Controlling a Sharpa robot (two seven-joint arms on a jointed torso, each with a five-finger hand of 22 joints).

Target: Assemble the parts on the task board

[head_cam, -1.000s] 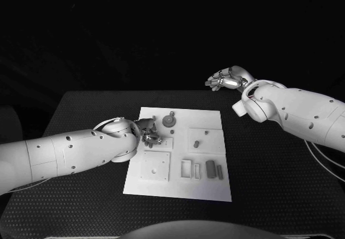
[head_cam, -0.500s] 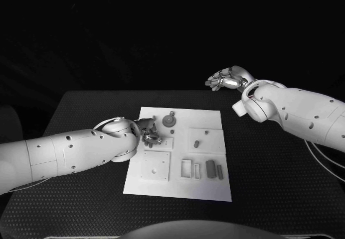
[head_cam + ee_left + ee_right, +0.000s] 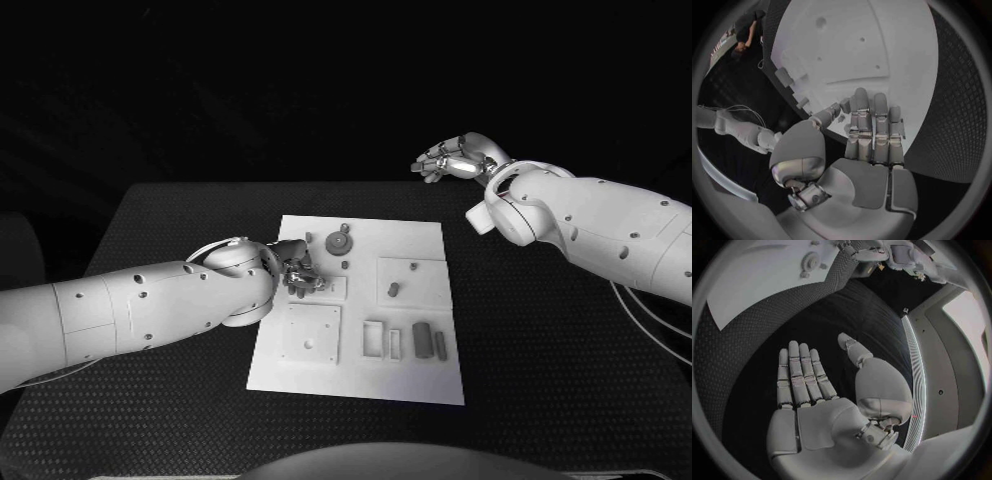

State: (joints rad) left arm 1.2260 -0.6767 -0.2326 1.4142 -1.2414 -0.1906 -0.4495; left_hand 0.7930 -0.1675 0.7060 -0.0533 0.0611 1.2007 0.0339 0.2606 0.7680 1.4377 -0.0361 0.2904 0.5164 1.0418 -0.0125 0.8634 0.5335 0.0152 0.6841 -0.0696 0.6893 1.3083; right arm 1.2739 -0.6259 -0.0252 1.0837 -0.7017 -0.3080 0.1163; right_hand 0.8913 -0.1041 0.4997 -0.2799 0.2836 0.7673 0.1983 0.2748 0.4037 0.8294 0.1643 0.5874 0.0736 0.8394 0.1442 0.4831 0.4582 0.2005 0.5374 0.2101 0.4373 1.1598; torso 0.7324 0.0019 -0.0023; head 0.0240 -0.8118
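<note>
The white task board (image 3: 361, 305) lies in the middle of the black table (image 3: 548, 330), its long side running away from the robot. On the board's far part sits a small round toothed part (image 3: 339, 241); toward the middle a small upright peg (image 3: 392, 291) stands in a square recess, and on the near part two dark bar-shaped parts (image 3: 423, 339) lie side by side beside pale rectangular slots, next to a square plate (image 3: 310, 333) with a small hole. The left hand (image 3: 299, 271) hovers over the board's left edge, about level with the peg; in the left wrist view the left hand (image 3: 870, 135) has its fingers bent and close together over the board's rim with the thumb's tip brought up to the index finger, and nothing shows in it, though whether the fingertips touch the board cannot be told. The right hand (image 3: 454, 160) is raised beyond the table's far right corner, well away from the board; the right wrist view shows the right hand (image 3: 817, 395) flat, palm bare, fingers stretched out and thumb spread apart, holding nothing.
</note>
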